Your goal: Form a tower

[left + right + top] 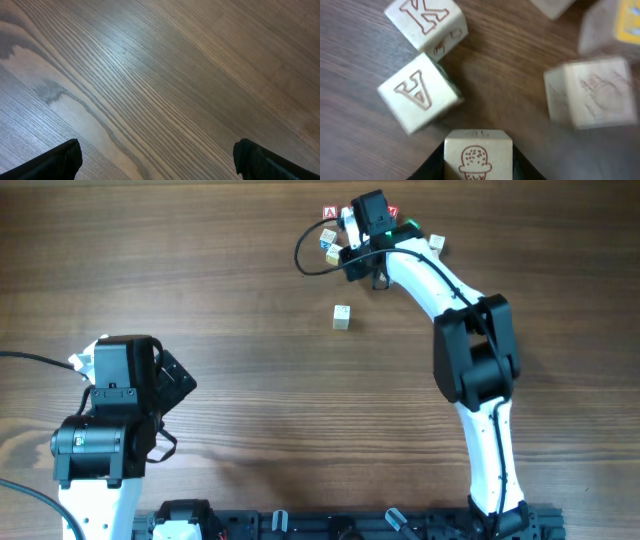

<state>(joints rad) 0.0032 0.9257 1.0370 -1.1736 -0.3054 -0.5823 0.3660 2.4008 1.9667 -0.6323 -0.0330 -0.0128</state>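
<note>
In the right wrist view my right gripper (478, 146) is shut on a pale wooden cube (478, 157) with a red ice-cream drawing, one black finger against each side. Just ahead of it lie a cube with a red A (420, 92) and one with a red K (426, 22). A blurred pale cube (592, 92) lies to the right. From overhead, the right gripper (350, 242) sits among the cluster of cubes (328, 238) at the table's far edge. A tower of two cubes is in view; the other cubes lie singly. My left gripper (156, 152) is open over bare wood.
A stack of two cubes rests apart, nearer the table's middle. More cubes lie by the right wrist (437, 243), one with a yellow face (615, 25). A black cable (300, 255) loops left of the right gripper. The left arm (110, 395) is at the near left.
</note>
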